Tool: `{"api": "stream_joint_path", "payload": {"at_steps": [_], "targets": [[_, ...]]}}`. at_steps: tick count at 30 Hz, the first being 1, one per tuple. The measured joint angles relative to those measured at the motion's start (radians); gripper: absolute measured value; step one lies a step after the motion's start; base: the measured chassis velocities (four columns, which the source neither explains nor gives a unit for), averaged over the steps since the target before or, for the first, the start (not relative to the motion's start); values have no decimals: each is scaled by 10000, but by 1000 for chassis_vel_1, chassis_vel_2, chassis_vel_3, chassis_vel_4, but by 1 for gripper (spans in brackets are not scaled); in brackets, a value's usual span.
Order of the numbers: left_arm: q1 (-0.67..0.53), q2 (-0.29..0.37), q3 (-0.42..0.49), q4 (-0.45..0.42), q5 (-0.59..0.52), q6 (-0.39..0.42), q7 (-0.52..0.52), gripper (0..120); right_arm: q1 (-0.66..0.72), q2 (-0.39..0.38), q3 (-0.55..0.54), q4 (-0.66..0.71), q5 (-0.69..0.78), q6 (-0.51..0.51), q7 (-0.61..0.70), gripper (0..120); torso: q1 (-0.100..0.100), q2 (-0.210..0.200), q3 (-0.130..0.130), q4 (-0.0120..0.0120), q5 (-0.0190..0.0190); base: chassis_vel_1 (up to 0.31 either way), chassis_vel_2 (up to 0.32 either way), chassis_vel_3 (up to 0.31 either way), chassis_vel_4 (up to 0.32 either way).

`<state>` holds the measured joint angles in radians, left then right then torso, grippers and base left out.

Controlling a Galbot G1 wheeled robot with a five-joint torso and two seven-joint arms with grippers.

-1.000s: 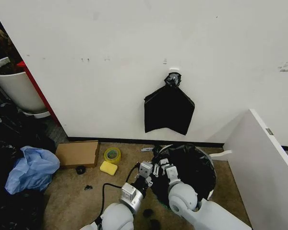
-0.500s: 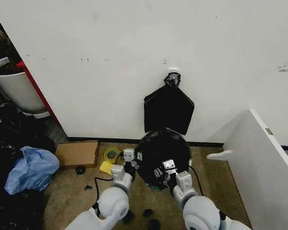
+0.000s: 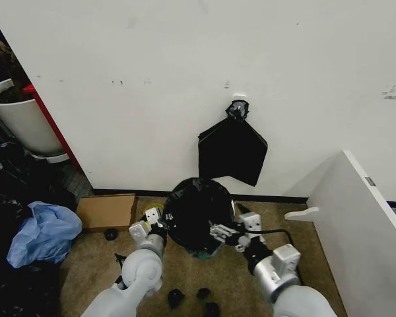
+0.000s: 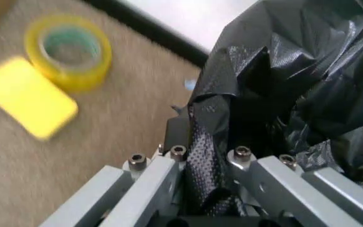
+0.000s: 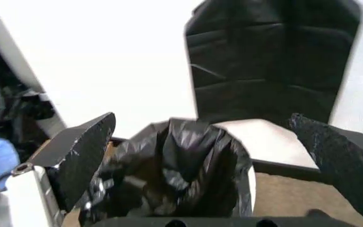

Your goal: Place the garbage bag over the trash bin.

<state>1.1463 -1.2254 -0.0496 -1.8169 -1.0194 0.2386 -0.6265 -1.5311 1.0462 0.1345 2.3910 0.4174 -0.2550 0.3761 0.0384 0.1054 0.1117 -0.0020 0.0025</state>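
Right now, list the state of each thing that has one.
garbage bag: draped over the bin, mouth open
trash bin: upright, mostly covered
left gripper: shut on the bag's edge
right gripper: open
black bag bundle: hanging on the wall

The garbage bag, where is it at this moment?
In the head view the garbage bag sits low in the middle, between the left gripper and the right gripper, below the flat black bag bundle on the wall.
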Motion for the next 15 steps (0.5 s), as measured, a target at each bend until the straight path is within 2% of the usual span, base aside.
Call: {"api": "stream_joint_path", "payload": {"at_steps": [5, 11, 15], "targets": [[-292, -316, 246, 651, 253, 135, 238, 3, -494, 244, 321, 10, -261, 184, -103, 100, 0, 0, 0, -2, 1, 0, 0, 0, 0], [-297, -472, 385, 722, 384, 86, 453, 20, -638, 531, 506, 49, -274, 137, -53, 100, 0, 0, -1, -1, 3, 0, 0, 0, 0], [-41, -245, 276, 188, 496, 80, 444, 39, -718, 609, 496, 74, -301, 61, -23, 100, 0, 0, 0, 1, 1, 0, 0, 0, 0]]}}
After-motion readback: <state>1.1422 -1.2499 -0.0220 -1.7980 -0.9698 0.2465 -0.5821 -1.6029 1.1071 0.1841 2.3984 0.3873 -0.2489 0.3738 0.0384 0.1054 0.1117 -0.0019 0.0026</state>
